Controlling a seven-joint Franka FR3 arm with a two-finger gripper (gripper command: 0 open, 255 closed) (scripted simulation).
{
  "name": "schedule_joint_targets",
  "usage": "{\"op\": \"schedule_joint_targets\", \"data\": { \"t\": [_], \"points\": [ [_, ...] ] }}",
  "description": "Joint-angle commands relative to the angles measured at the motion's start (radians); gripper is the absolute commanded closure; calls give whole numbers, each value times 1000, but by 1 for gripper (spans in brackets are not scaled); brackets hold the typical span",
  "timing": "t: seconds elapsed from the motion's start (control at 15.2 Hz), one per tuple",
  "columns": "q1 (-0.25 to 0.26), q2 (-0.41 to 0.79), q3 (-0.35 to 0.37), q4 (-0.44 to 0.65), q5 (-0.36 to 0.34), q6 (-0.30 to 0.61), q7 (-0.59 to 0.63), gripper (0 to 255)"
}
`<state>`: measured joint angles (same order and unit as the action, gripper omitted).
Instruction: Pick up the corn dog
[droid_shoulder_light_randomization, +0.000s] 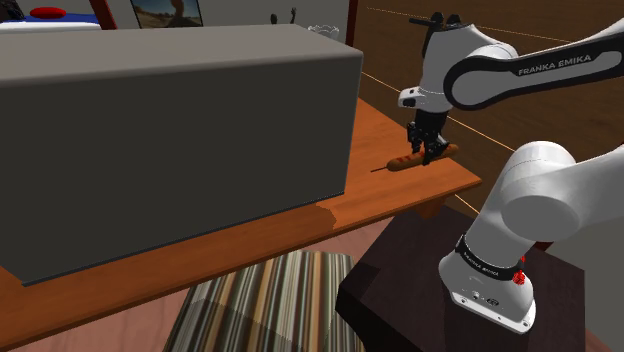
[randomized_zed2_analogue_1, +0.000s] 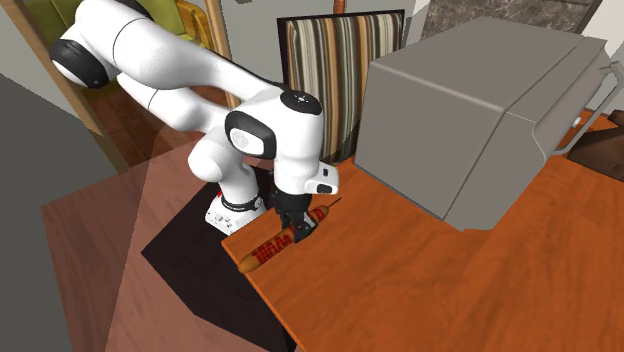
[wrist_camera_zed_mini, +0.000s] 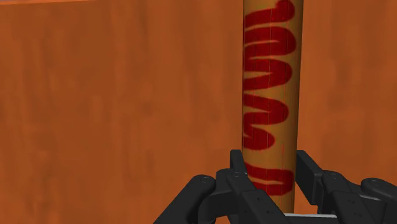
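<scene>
Wrist view has the gripper (wrist_camera_zed_mini: 270, 162) clamped on the corn dog (wrist_camera_zed_mini: 270, 83), which seems to lie on the tabletop (wrist_camera_zed_mini: 114, 114) at three o'clock from the grey box (droid_shoulder_light_randomization: 170, 140) in the shoulder view, so the grasp looks made and a straight lift comes next.

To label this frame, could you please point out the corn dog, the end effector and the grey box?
corn dog (wrist_camera_zed_mini: 270, 83): wrist view, on its red-striped middle.
end effector (randomized_zed2_analogue_1: 300, 232): second exterior view, midway between its fingertips.
grey box (droid_shoulder_light_randomization: 170, 165): shoulder view, on its broad near face.
</scene>
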<state>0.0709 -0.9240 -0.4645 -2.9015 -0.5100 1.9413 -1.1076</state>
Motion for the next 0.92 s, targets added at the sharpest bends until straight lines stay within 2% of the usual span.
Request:
{"op": "schedule_joint_targets", "data": {
  "t": [0.0, 0.73, 0.86],
  "points": [
    [3, -13, 10, 19, 12, -31, -5, 255],
    [26, -54, 70, 143, 76, -193, -26, 255],
    [26, -54, 71, 145, 76, -195, -26, 255]
  ]
}}
